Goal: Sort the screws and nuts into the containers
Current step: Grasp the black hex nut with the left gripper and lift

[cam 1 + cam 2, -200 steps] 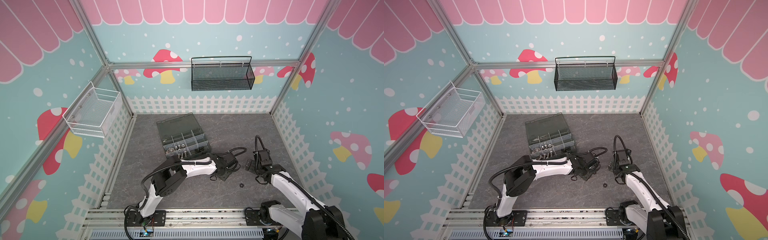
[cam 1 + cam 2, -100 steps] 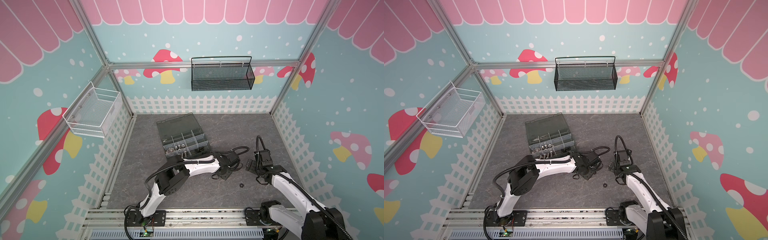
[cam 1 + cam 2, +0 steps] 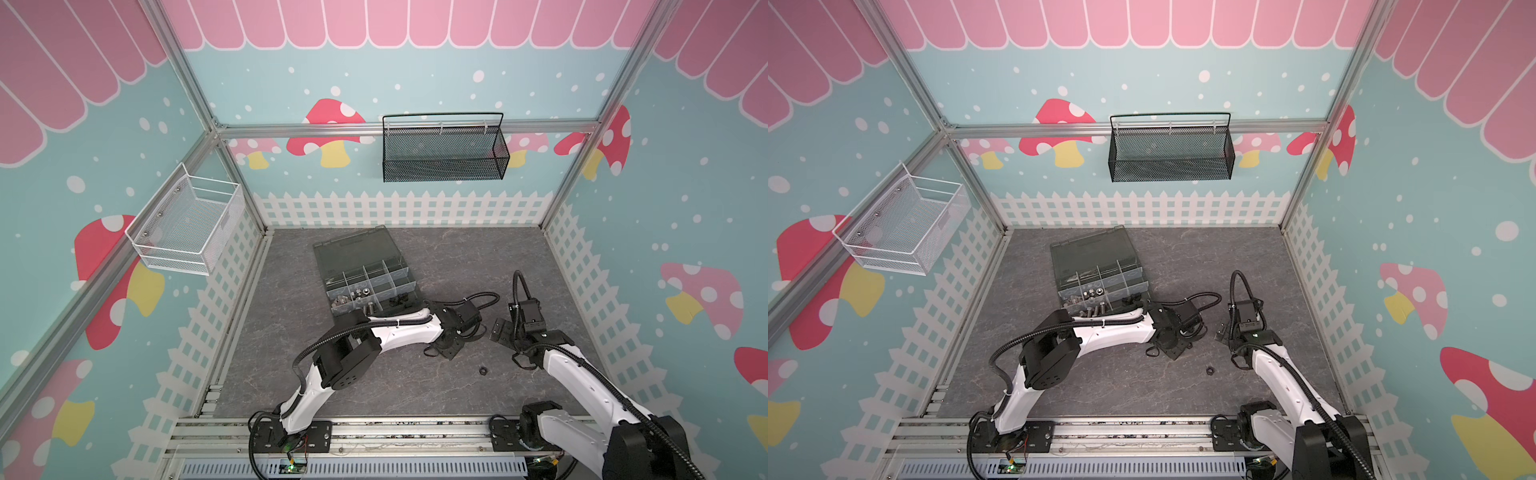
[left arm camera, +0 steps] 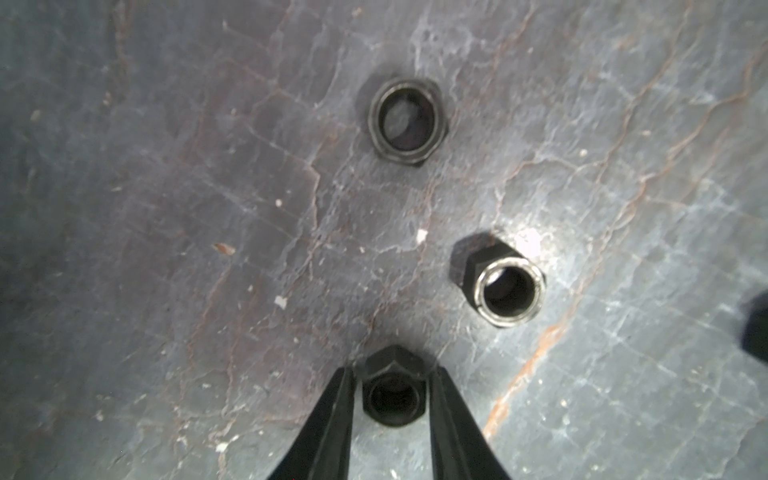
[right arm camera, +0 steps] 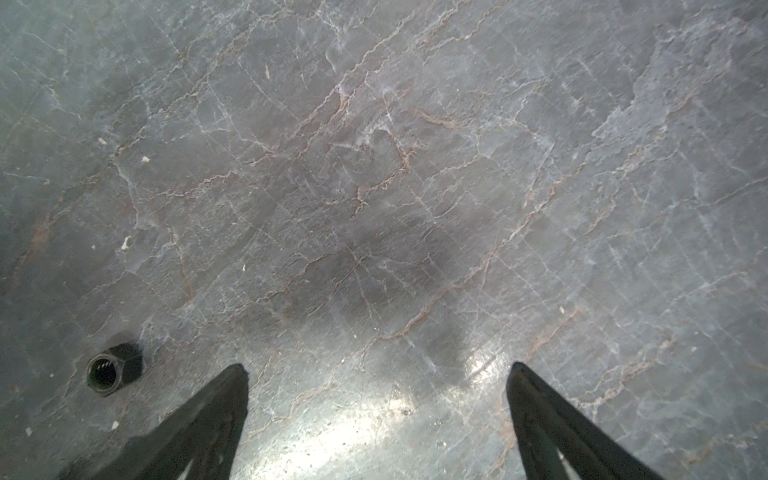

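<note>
The left gripper [image 4: 392, 374] pinches a black nut [image 4: 394, 401], two other nuts [image 4: 409, 118] wait just ahead, and the containers [image 3: 398, 273] already hold some.

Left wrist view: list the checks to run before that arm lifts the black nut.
1. Black hex nut sits between the left hand's fingers: ok.
2. Both fingers touch its sides: ok, it seems.
3. Flat dark hex nut and silver-rimmed hex nut lie apart from the fingers: ok.
4. Right hand open and empty: ok.
5. Smoky grey plastic organizer box has its lid open: ok.
6. Matching compartment for this nut: cannot tell.
</note>
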Controlling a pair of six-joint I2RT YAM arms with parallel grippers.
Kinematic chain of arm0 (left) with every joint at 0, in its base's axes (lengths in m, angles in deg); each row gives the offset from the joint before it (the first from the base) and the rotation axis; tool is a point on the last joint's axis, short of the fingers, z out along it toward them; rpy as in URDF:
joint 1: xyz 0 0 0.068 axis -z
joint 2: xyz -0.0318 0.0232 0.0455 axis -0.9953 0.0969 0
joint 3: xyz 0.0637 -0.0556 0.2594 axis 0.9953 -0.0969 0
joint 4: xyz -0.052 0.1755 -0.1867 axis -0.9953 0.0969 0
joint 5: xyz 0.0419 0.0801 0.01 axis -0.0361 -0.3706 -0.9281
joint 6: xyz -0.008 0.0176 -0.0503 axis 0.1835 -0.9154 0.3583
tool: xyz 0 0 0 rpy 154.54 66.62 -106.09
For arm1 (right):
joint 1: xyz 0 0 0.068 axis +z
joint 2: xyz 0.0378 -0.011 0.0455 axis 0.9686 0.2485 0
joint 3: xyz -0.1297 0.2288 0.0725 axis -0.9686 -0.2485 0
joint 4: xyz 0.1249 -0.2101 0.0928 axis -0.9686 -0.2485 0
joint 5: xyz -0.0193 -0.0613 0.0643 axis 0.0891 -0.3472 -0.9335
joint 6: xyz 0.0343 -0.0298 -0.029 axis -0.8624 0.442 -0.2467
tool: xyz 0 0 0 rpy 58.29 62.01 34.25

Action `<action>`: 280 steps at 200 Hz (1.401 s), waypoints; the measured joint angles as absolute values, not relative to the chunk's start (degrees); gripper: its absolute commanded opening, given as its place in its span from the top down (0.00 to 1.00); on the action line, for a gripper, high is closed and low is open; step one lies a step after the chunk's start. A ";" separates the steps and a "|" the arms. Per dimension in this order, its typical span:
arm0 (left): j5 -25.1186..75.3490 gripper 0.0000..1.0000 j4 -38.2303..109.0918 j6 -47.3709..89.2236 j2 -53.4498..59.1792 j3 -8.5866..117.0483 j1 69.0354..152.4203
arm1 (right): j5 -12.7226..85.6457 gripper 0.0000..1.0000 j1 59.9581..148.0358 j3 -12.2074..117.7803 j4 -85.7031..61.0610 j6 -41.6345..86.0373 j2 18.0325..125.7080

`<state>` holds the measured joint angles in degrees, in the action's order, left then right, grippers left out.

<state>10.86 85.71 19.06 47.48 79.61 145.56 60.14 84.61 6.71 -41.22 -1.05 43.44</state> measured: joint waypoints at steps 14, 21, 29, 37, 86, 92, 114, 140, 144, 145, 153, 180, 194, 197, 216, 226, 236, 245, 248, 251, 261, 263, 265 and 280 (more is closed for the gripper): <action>10.97 0.67 85.89 19.02 47.87 80.20 145.50 | 60.05 0.02 84.61 6.71 -41.20 -1.03 43.44; 11.08 0.68 85.89 19.00 48.01 80.36 145.41 | 59.99 0.02 84.61 6.69 -41.18 -1.03 43.44; 11.25 0.69 85.91 18.97 48.05 80.47 145.32 | 59.97 0.02 84.61 6.69 -41.18 -1.03 43.44; 11.38 0.69 85.95 19.00 48.12 80.55 145.26 | 59.97 0.02 84.61 6.69 -41.16 -1.00 43.44; 12.39 0.84 85.93 18.84 48.22 80.75 145.10 | 59.92 0.02 84.59 6.69 -40.98 -0.89 43.44; 12.43 0.85 85.95 18.80 48.22 80.75 145.08 | 59.86 0.02 84.59 6.69 -40.98 -0.85 43.44; 12.56 0.88 85.95 18.87 48.22 80.75 144.99 | 59.49 0.02 84.59 6.69 -40.98 -0.81 43.44; 12.50 0.92 85.60 18.87 47.87 80.23 144.99 | 58.81 0.02 84.59 6.69 -40.98 -0.63 43.44; 12.41 0.92 85.52 18.87 47.77 80.07 144.99 | 58.68 0.02 84.59 6.69 -41.01 -0.57 43.44; 12.37 0.92 85.47 18.87 47.74 80.01 144.97 | 58.66 0.02 84.59 6.69 -40.98 -0.57 43.44; 12.08 0.92 85.41 18.87 47.50 79.59 144.93 | 58.42 0.02 84.59 6.69 -41.01 -0.41 43.44; 10.53 0.93 85.82 18.87 45.97 77.69 144.42 | 57.56 0.02 84.59 6.76 -41.07 -0.11 43.31; 9.35 0.93 86.68 18.87 45.03 76.62 143.75 | 57.34 0.02 84.59 6.89 -41.38 0.00 42.79; 9.09 0.93 86.81 18.87 44.79 76.40 143.57 | 57.30 0.02 84.59 6.95 -41.47 0.00 42.61; 7.43 0.94 87.48 18.84 42.74 75.18 142.11 | 57.19 0.02 84.59 7.39 -41.81 -0.02 42.09; 6.66 0.94 87.48 18.84 41.10 74.72 141.08 | 57.17 0.02 84.59 7.74 -41.97 -0.04 42.09; 6.03 0.94 87.46 18.78 39.44 74.54 139.90 | 57.19 0.02 84.59 8.05 -42.16 -0.11 42.18; 5.48 0.94 87.35 18.60 37.86 74.50 138.61 | 57.19 0.02 84.59 8.35 -42.47 -0.26 42.53; 5.29 0.94 87.35 18.58 37.27 74.50 138.11 | 57.19 0.02 84.59 8.48 -42.58 -0.28 42.66; 5.07 0.94 87.31 18.54 36.79 74.50 137.63 | 57.17 0.02 84.59 8.61 -42.71 -0.39 42.90; 4.56 0.94 87.11 18.28 35.29 74.52 135.99 | 57.21 0.02 84.59 9.12 -42.97 -0.59 43.73; 4.48 0.94 87.07 18.19 35.00 74.52 135.64 | 57.19 0.02 84.59 9.23 -43.04 -0.65 43.92; 4.35 0.93 87.00 18.14 34.70 74.54 135.22 | 57.19 0.02 84.59 9.34 -43.13 -0.70 44.16; 3.82 0.93 86.94 17.49 33.38 74.98 132.38 | 57.21 0.02 84.59 10.21 -43.61 -1.07 45.87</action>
<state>3.82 86.94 17.49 33.38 74.98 132.38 57.21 84.59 10.21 -43.61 -1.07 45.87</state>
